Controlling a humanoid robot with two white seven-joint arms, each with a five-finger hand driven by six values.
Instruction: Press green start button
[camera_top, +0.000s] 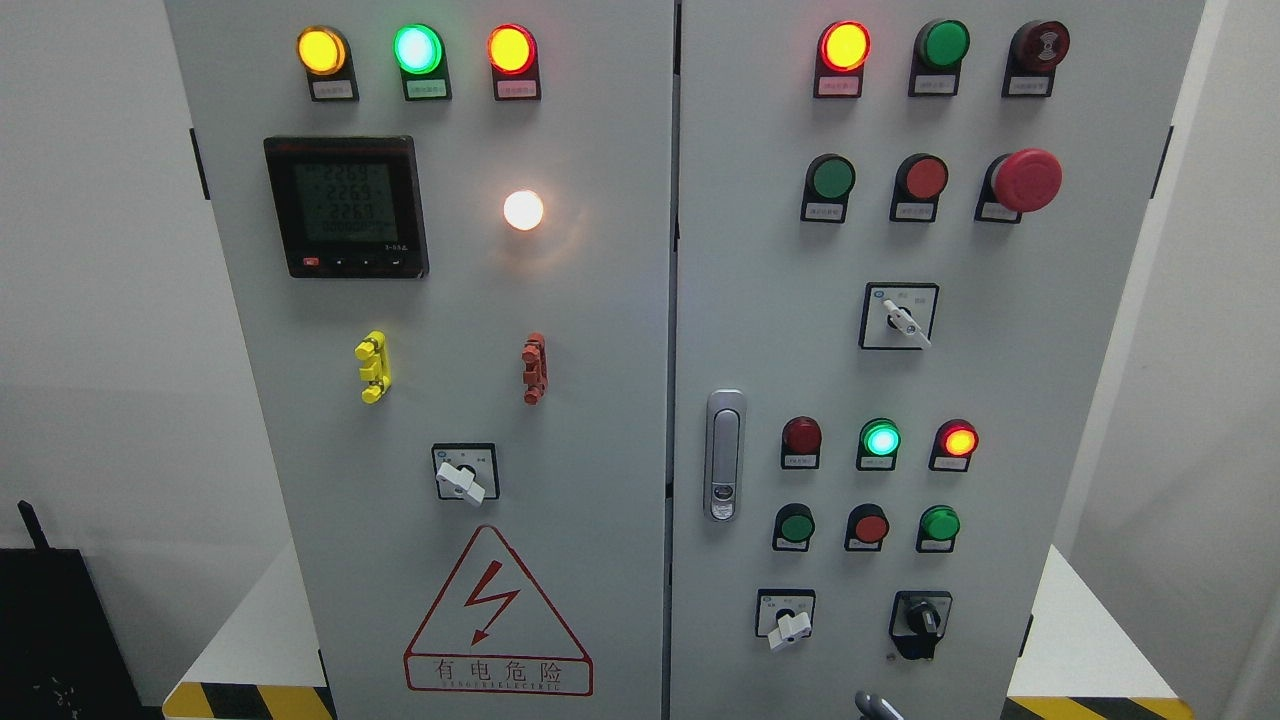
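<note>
1. Head view: only a grey tip of the right hand (872, 706) shows at the bottom edge. Whether its fingers are open or curled cannot be told.
2. Above that tip, on the cabinet's right door (1000, 380), a dark green push button (796, 524) sits up-left and a bright green push button (940, 523) up-right, both well apart from it. The labels are too small to tell which is start.

My view of a grey control cabinet (620, 330), green push button (832, 178) beside a red one (925, 177), lit green lamp (881, 438), one fingertip (872, 705) at bottom edge.
</note>
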